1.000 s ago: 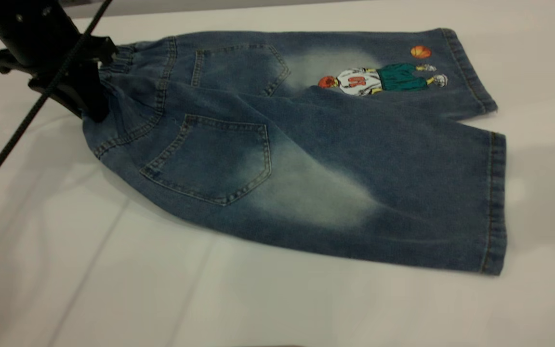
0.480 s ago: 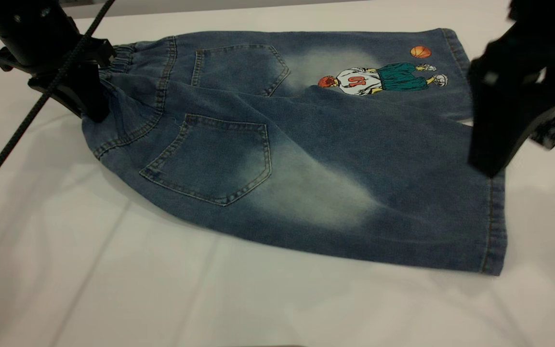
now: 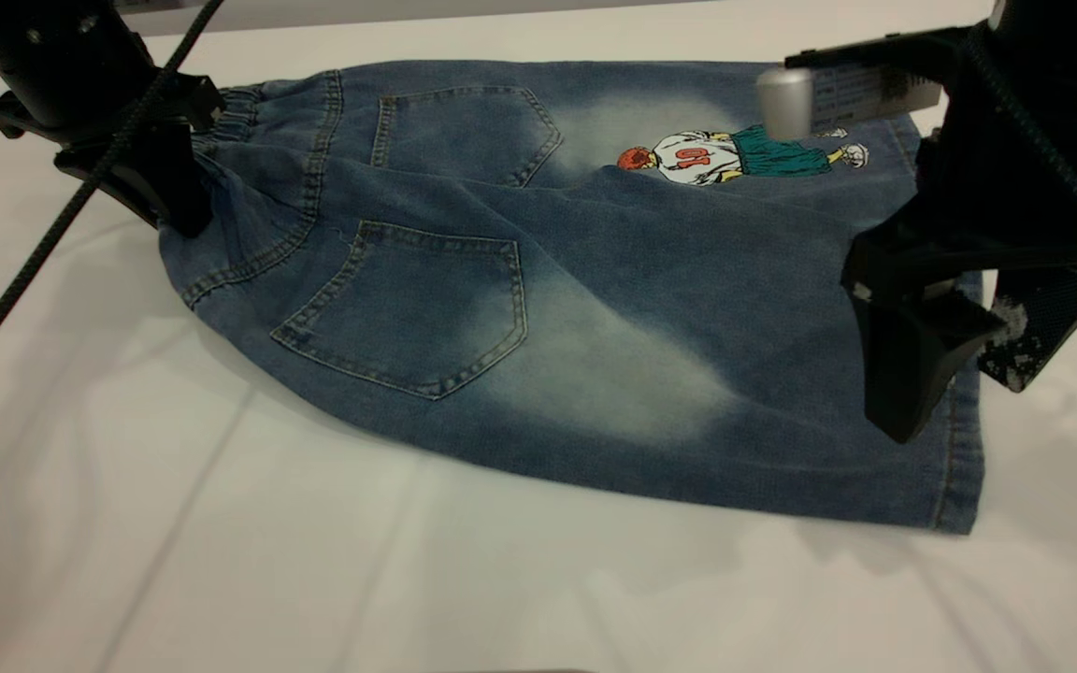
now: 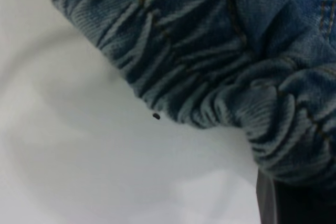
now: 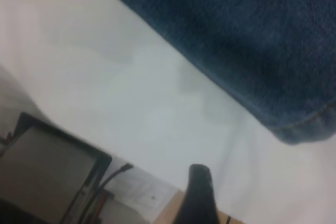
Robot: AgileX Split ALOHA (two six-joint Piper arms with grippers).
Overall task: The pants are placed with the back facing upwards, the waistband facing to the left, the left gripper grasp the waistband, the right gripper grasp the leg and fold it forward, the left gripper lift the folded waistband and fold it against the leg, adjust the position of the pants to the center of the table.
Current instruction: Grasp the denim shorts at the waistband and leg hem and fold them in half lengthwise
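The pants [image 3: 464, 280] lie back up on the white table [image 3: 221, 561], with the waistband [image 3: 239, 117] at the left. My left gripper [image 3: 185, 217] is shut on the bunched waistband [image 4: 210, 77]; one black finger [image 4: 294, 203] shows under the gathered cloth. The plain leg [image 3: 688, 374] is the near one, overlapping the printed leg [image 3: 735, 154]. My right gripper [image 3: 954, 402] hangs open just above the plain leg's hem [image 3: 964, 467], one finger over the denim and the white-flecked pad [image 3: 1015, 360] beyond the hem. In the right wrist view a single finger [image 5: 198, 192] shows, apart from the leg [image 5: 252, 51].
Bare white tabletop lies in front of the pants and to their right. The right wrist view shows the table's edge and a dark monitor [image 5: 47, 177] with cables beyond it. The left arm's braided cable [image 3: 43, 243] slants across the left side.
The right gripper came into view from the right and moved down and left over the near leg's hem, hiding the orange ball. The left gripper and the pants stayed put.
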